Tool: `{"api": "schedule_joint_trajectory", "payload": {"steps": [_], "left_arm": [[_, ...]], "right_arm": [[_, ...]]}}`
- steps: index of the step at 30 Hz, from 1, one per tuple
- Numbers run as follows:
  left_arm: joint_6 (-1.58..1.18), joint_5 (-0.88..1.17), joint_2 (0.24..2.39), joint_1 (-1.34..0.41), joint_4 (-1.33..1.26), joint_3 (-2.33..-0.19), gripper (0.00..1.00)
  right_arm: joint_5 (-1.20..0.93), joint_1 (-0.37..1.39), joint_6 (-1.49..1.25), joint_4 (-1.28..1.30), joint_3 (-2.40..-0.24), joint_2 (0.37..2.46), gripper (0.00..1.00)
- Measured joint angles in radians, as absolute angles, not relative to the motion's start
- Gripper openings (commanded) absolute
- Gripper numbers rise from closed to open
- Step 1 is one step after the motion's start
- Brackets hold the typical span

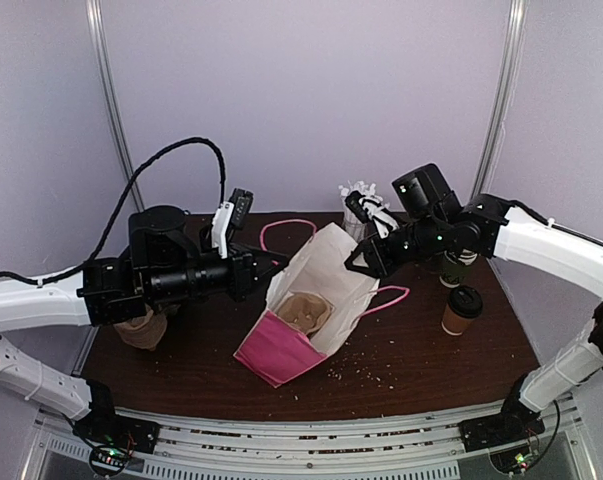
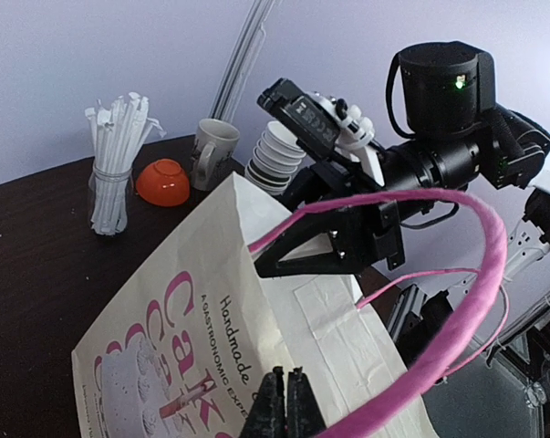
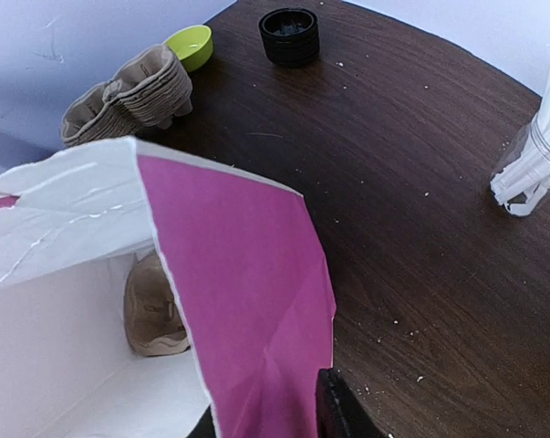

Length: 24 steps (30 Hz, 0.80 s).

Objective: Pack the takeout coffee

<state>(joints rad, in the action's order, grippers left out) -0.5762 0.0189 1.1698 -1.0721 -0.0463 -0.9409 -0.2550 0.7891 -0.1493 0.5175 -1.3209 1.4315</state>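
Observation:
The takeout coffee [image 1: 462, 310], a brown cup with a black lid, stands on the table right of the bag and shows in neither wrist view. The white paper bag [image 1: 321, 270] with pink sides stands open in the middle, a brown cup carrier [image 1: 303, 310] on its floor. My left gripper [image 1: 277, 265] is shut on the bag's left rim; its fingertips [image 2: 286, 401] meet on the printed paper [image 2: 165, 338]. My right gripper [image 1: 351, 265] is closing on the right rim, the pink side panel [image 3: 247, 274] between its fingers [image 3: 338, 411].
A glass of white straws [image 1: 359, 195] stands at the back. A beige mug [image 2: 211, 151], an orange bowl [image 2: 161, 182] and stacked paper cups [image 2: 275, 160] stand behind the right arm. Stacked cup carriers [image 3: 129, 91], a green bowl [image 3: 191, 46] and black lids [image 3: 290, 36] are on the left.

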Motion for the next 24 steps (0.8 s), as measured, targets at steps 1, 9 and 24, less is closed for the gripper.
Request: {"api": "schedule_joint_trajectory", "payload": {"steps": [1,9,24], "left_arm": [[-0.560,0.025,1.173,-1.072,-0.042,-0.951,0.00],[-0.409,0.060,1.184,-1.072,-0.018,-0.991,0.00],[-0.117,0.059,1.169,-1.166,-0.041,-0.906,0.00]], "right_arm": [[-0.241,0.800,-0.146,0.507,-1.305,1.418,0.18],[-0.051,0.951,-0.130,0.385,-1.132,1.277,0.00],[0.360,1.164,-0.028,0.093,-0.824,1.108,0.00]]}}
